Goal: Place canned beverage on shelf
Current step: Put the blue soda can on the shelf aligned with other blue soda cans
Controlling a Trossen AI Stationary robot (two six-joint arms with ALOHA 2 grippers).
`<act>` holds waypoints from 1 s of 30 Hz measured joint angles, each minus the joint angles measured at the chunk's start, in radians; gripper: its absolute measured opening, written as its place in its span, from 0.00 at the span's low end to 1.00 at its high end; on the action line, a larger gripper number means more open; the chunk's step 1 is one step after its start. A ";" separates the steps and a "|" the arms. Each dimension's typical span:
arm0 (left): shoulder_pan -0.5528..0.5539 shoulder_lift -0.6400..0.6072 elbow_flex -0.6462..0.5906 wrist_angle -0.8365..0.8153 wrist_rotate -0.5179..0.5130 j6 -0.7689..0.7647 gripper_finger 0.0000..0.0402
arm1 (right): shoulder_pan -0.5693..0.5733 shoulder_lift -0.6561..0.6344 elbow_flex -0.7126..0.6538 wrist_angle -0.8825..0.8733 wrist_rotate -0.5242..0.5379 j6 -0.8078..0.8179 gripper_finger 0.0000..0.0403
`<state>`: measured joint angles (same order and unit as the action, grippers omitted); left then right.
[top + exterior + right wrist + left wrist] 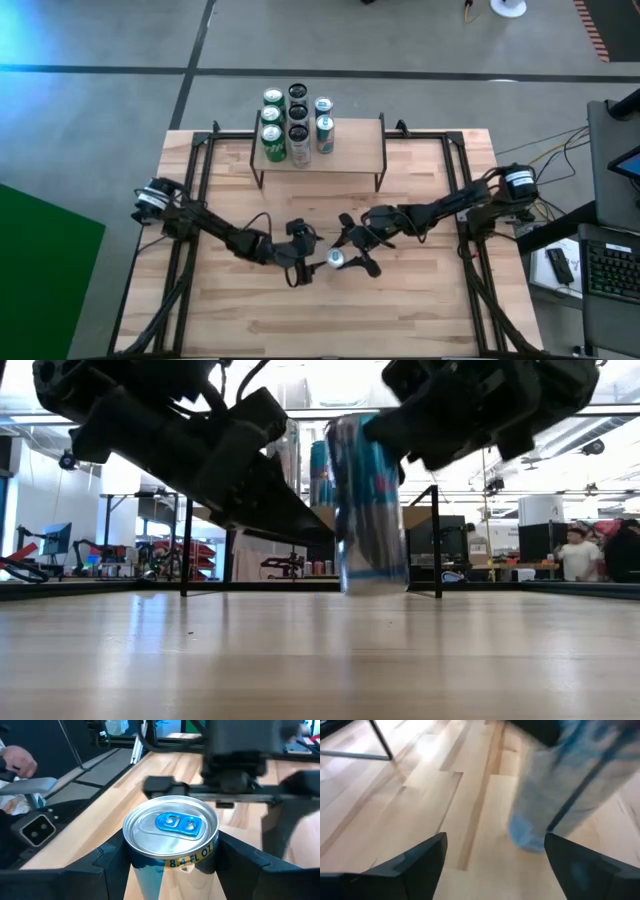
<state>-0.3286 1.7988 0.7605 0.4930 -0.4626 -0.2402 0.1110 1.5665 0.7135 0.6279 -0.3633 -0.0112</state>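
The canned beverage [170, 837] is pinched between the right gripper's [350, 256] fingers, upright above the desk [420, 300]. The left gripper's [300, 262] fingers are spread just beside it. A collision between them could dislodge it before the shelf [355, 140] is reached.

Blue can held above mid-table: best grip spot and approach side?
Take the blue can across its upper side wall, just below the rim, coming in level from the right. It is held upright above the table and its round body suits an opposed pinch. The right hand already straddles it there, a finger on each side. The left hand is open beside it.
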 joint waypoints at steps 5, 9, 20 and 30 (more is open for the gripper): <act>-0.005 -0.001 0.001 -0.071 -0.010 -0.061 0.92 | -0.002 -0.099 -0.002 -0.102 0.080 -0.021 0.56; -0.004 -0.015 0.006 -0.211 -0.090 -0.148 0.99 | -0.015 -0.222 -0.003 -0.157 0.158 -0.059 0.56; -0.008 -0.072 0.007 -0.260 -0.307 -0.153 0.92 | -0.361 -0.445 0.194 -0.401 0.182 -0.097 0.57; -0.008 -0.067 0.004 -0.279 -0.392 -0.165 0.86 | -0.529 -0.179 0.406 -0.461 -0.029 -0.054 0.57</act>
<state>-0.3368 1.7321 0.7648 0.2141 -0.8543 -0.4050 -0.4180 1.3873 1.1198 0.1665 -0.3923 -0.0655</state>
